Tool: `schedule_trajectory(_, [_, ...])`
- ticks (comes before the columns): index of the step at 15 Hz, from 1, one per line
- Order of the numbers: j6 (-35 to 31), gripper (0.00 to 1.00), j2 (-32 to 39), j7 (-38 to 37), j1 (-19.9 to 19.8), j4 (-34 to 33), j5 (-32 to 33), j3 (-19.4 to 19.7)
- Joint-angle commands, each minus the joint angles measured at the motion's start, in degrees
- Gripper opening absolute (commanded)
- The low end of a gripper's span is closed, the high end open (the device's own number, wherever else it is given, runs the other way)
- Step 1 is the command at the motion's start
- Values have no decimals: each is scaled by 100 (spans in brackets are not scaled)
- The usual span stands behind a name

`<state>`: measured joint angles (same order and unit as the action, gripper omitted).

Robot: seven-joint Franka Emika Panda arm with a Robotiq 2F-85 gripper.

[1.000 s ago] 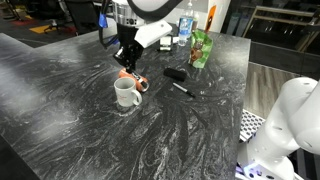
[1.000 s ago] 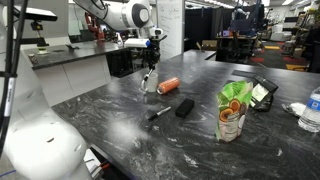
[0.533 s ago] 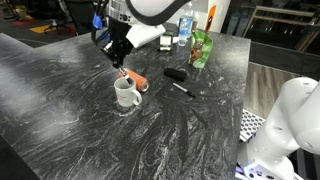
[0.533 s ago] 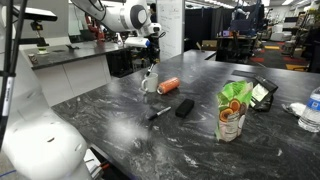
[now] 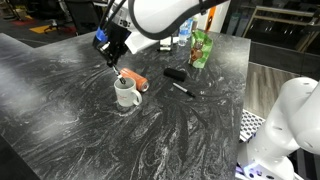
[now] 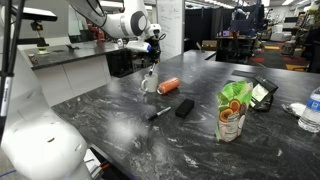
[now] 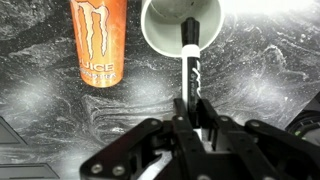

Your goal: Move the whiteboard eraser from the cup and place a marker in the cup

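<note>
We see the 2 fingers (image 7: 181, 135) of the black gripper (image 7: 196, 128) pinched tight on a black marker with white lettering (image 7: 191, 75). Its far end shows over the mouth of the white ceramic mug (image 7: 160, 30), just beside 1 orange drink can lying on its side (image 7: 98, 40). In both exterior views the small black rectangular whiteboard eraser (image 5: 175, 75) (image 6: 185, 107) lies out of the mug on the dark marbled tabletop (image 5: 60, 110), well apart from it.

The dark marbled desk (image 5: 70, 125) carries a white cup (image 5: 126, 95). In an exterior view an orange can (image 5: 139, 81) lies at its 1 o'clock, just beside it. The whiteboard eraser (image 5: 175, 74) is at 2 o'clock, a loose marker (image 5: 181, 89) at 3 o'clock, and a green bag (image 5: 201, 48) stands farther off.
</note>
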<state>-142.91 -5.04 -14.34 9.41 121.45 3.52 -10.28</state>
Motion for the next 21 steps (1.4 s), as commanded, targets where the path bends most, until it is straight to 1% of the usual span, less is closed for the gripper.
schedule_trajectory(1, [-758,4,-45,-42,-77,527,101,21])
schedule_trajectory(3, [-899,4,-63,-46,-122,683,100,63])
schedule_trajectory(4, [-823,4,-88,-67,-143,720,120,78])
schedule_trajectory(5, [-708,38,-111,-86,-152,731,111,93])
schedule_trajectory(7, [-515,49,-149,-112,-173,713,37,115])
schedule_trajectory(8, [-406,56,-160,-129,-178,687,-3,122])
schedule_trajectory(9, [-268,64,-186,-298,-200,650,80,118])
schedule_trajectory(11, [130,79,-269,-619,-224,568,141,93])
schedule_trajectory(13, [676,93,-347,-914,-227,436,101,67])
schedule_trajectory(14, [971,98,-390,-1065,-233,363,100,53])
schedule_trajectory(15, [1341,100,-418,-1150,-226,261,24,52])
schedule_trajectory(17, [1876,100,-490,-1489,-252,145,95,20])
schedule_trajectory(19, [2280,100,-557,-1677,-292,68,100,46])
schedule_trajectory(21, [2624,100,-606,-1687,-339,54,-105,142])
